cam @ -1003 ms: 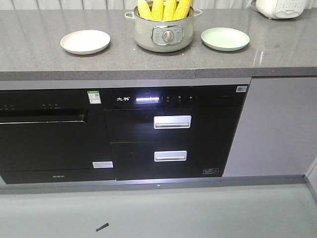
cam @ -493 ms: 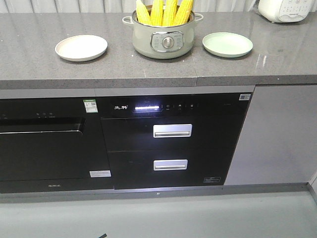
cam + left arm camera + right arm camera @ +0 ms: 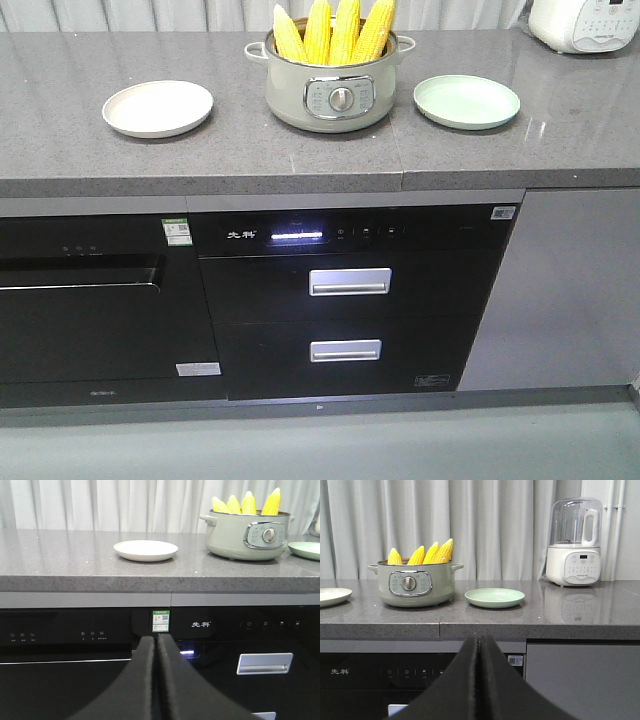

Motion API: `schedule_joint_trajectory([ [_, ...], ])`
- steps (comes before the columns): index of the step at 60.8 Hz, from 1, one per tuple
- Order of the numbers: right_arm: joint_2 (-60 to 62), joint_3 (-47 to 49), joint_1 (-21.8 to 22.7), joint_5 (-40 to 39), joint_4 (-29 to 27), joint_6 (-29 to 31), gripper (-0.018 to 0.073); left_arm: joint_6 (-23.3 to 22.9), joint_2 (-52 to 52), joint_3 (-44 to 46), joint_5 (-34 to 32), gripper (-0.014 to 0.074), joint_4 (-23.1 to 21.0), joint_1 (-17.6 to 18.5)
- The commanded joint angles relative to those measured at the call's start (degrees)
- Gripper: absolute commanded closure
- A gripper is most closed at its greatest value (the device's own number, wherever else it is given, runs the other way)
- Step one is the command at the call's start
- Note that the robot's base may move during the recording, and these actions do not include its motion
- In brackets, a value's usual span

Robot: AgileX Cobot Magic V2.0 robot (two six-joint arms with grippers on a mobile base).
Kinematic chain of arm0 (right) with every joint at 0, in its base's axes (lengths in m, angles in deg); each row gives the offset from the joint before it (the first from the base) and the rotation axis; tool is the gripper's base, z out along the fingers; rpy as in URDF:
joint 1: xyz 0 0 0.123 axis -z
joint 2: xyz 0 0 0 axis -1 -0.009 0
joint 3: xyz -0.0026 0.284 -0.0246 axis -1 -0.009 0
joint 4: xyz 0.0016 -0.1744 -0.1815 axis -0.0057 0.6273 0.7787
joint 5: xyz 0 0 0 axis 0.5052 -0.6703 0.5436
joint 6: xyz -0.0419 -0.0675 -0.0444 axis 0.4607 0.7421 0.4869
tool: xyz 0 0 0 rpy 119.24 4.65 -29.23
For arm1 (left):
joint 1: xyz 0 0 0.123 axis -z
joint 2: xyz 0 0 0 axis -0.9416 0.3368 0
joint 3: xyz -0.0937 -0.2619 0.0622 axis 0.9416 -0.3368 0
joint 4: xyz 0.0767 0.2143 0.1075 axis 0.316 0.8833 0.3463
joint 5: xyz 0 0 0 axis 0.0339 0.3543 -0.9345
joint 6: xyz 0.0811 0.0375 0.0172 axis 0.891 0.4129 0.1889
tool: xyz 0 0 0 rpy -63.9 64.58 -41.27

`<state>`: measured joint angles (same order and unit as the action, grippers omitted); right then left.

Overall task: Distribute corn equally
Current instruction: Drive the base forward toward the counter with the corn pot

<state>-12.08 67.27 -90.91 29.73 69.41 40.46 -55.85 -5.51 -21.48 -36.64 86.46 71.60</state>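
Four corn cobs [image 3: 333, 30] are standing in that pot [image 3: 335, 95], or am I miscounting?

Four is what I am counting too. They are standing upright with their pale tips pointing up, leaning against one another and rising above the rim. The pot is pale green with a dial on its front, and it is sitting at the middle of the grey countertop [image 3: 60, 150].

And the plates?

Both are lying bare. The cream plate [image 3: 158, 107] is sitting to one side of the pot and the green plate [image 3: 466, 101] to the other, each near the pot but not touching it.

What are the arms doing?

The left gripper [image 3: 156, 640] is hanging low in front of the black appliance fronts, below the counter edge, its two black fingers [image 3: 142, 680] pressing together with no gap and holding nothing. The right gripper [image 3: 479, 639] is doing the same, jaws pressing flat against each other, gripping nothing. Both are staying well apart from the corn.

Anything else up there?

A white blender [image 3: 573, 542] with a clear jug is standing at the far end of the counter, in front of the pale curtain [image 3: 495, 520].
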Motion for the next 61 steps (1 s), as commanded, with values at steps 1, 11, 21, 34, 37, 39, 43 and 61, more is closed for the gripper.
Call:
schedule_joint_trajectory([
  [1,0.45,-1.03,0.15,-4.2,0.63,0.11,0.0564,-0.22,-0.82,1.29,-4.01,0.0603,-0.46,-0.04],
  [11,0.45,-1.03,0.15,-4.2,0.63,0.11,0.0564,-0.22,-0.82,1.29,-4.01,0.0603,-0.46,-0.04],
  [21,0.45,-1.03,0.15,-4.2,0.63,0.11,0.0564,-0.22,-0.82,1.29,-4.01,0.0603,-0.46,-0.04],
  [34,0.45,-1.03,0.15,-4.2,0.63,0.11,0.0564,-0.22,-0.82,1.29,-4.01,0.0603,-0.46,-0.04],
  [37,0.45,-1.03,0.15,-4.2,0.63,0.11,0.0564,-0.22,-0.82,1.29,-4.01,0.0603,-0.46,-0.04],
  [39,0.45,-1.03,0.15,-4.2,0.63,0.11,0.0564,-0.22,-0.82,1.29,-4.01,0.0603,-0.46,-0.04],
  [43,0.45,-1.03,0.15,-4.2,0.63,0.11,0.0564,-0.22,-0.82,1.29,-4.01,0.0603,-0.46,-0.04],
  [61,0.45,-1.03,0.15,-4.2,0.63,0.11,0.0564,-0.22,-0.82,1.29,-4.01,0.0603,-0.46,-0.04],
])
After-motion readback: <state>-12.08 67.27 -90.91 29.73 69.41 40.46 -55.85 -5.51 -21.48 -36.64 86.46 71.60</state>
